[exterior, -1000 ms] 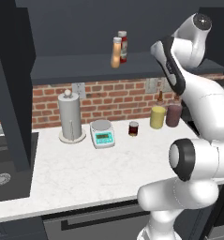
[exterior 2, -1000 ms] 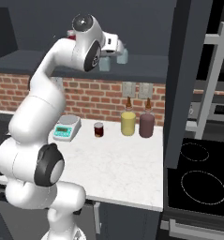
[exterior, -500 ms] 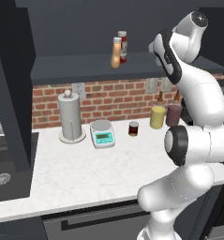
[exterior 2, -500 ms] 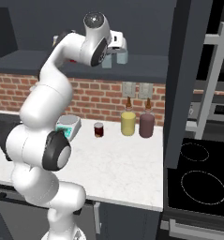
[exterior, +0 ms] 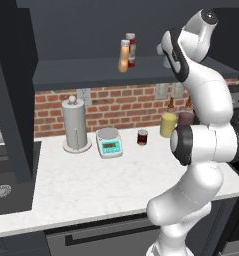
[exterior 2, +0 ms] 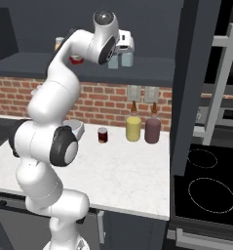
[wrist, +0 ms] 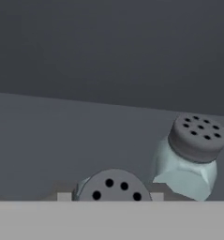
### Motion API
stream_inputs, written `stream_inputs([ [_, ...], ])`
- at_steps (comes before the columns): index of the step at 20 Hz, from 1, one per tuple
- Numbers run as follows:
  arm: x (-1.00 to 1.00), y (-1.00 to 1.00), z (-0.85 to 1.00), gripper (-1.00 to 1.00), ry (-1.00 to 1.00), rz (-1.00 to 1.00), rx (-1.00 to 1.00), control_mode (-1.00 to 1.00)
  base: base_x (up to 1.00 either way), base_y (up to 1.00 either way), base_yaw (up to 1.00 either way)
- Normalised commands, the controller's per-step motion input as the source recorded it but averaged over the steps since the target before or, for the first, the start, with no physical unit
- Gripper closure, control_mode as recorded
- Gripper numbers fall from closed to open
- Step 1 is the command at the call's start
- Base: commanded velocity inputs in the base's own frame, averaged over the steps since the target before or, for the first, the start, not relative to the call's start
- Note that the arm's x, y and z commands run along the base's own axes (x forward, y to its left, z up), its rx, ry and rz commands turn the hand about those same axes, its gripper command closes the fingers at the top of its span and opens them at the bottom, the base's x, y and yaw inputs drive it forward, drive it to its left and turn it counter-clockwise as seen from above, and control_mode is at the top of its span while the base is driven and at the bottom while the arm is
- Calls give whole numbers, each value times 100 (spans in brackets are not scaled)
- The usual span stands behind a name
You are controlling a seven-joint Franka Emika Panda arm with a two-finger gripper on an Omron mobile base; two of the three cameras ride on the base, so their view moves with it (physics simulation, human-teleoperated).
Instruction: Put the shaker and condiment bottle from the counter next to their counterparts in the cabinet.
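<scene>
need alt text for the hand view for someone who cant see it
A shaker's dark perforated cap sits close at the bottom edge, between the fingers. To its right, a second pale blue shaker with a grey perforated cap stands on the dark cabinet shelf, leaning in this view, with the dark back wall behind.

Translucent glassy shaker, matt cap

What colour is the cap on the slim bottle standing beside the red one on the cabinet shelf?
White, on the slim orange-tan bottle; the left base view shows it best.
</scene>
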Motion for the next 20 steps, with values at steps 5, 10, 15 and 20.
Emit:
stream_inputs([
  [5,22,-4,-40,100,0,0,0,-100,0,0,0],
  [10,3,-8,-45,-100,-1,0,0,-100,0,0,0],
  [15,0,-8,-35,-100,-4,0,0,-100,0,0,0],
  [20,-7,-5,-26,-100,-12,1,0,-100,0,0,0],
])
